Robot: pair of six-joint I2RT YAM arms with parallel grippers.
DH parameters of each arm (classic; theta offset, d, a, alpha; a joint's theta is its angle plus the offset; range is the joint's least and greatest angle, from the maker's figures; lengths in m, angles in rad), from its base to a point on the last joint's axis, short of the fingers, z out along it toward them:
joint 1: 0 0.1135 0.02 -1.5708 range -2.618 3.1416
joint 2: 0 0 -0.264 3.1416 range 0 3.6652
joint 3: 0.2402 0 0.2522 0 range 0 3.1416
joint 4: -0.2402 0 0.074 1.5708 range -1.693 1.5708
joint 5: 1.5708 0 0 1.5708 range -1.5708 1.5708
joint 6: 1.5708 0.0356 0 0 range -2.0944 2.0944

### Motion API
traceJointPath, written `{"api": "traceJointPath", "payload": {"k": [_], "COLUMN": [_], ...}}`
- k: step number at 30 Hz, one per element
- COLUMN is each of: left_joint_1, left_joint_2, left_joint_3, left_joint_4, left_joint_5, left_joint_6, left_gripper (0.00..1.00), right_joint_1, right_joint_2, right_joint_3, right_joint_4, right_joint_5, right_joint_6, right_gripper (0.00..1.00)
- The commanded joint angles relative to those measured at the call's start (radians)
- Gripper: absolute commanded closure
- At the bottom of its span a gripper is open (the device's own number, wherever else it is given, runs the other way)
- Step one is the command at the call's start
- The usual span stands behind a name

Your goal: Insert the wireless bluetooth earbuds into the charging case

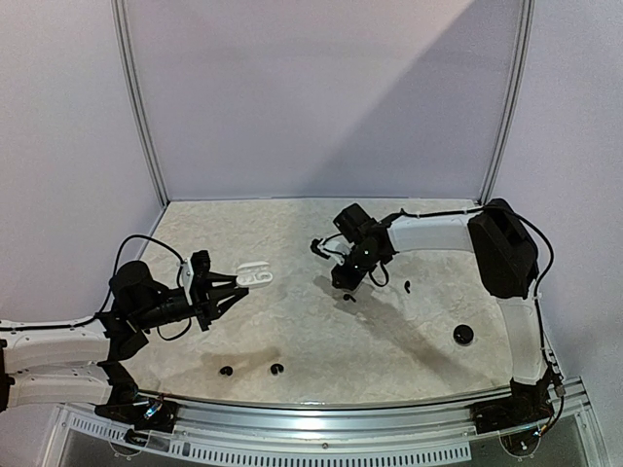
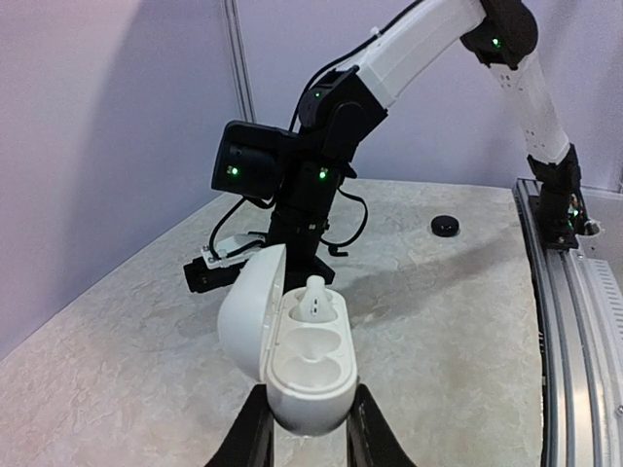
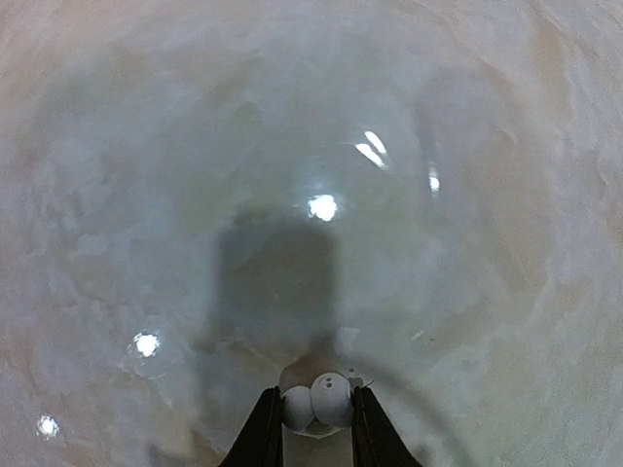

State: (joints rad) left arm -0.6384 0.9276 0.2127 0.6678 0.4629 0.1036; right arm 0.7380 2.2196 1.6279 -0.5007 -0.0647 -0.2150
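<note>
Left gripper [image 2: 307, 433], lower centre of frame, clamped the charging case [image 2: 304, 365] lid-open, presenting its empty socket; right gripper [image 3: 316, 428] was closed on a white earbud [image 3: 322, 400], presumably for insertion.

Pale lilac walls [image 1: 321, 88] behind a beige marbled tabletop [image 1: 292, 331], metal rails [image 1: 139, 97] at the corners, glossy highlights.

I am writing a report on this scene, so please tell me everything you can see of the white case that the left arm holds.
The white case is a smooth, glossy, rounded shell, plastic by its look. It stands open, the lid swung up to the left on its hinge. Inside are two hollows: the far one holds a white earbud, the near one is empty. The left pincer grips its near end from both sides.
</note>
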Motion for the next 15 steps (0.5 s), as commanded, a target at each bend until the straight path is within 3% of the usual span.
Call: {"api": "traceJointPath", "payload": {"k": [1,6,10,15], "left_joint_1": [0.011,0.011,0.011,0.011], "left_joint_2": [0.002,-0.005,-0.004,-0.013], "left_joint_3": [-0.003,-0.005,-0.008,-0.01], "left_joint_4": [-0.002,-0.005,-0.002,-0.007], "left_joint_5": [0.012,0.01,0.012,0.008], "left_joint_6": [0.013,0.021,0.022,0.024], "left_gripper": [1.0,1.0,1.0,1.0], "right_joint_1": [0.003,0.031,0.032,0.031], "right_joint_2": [-0.008,0.041,0.091,0.145], "right_joint_3": [-0.01,0.066,0.115,0.169], "right_joint_4": [-0.047,-0.139,-0.174,-0.213], "right_joint_5": [0.32,0.423,0.379,0.332], "right_joint_6": [0.37,0.499,0.586,0.628], "right_gripper": [0.82,0.82,0.77,0.61]}}
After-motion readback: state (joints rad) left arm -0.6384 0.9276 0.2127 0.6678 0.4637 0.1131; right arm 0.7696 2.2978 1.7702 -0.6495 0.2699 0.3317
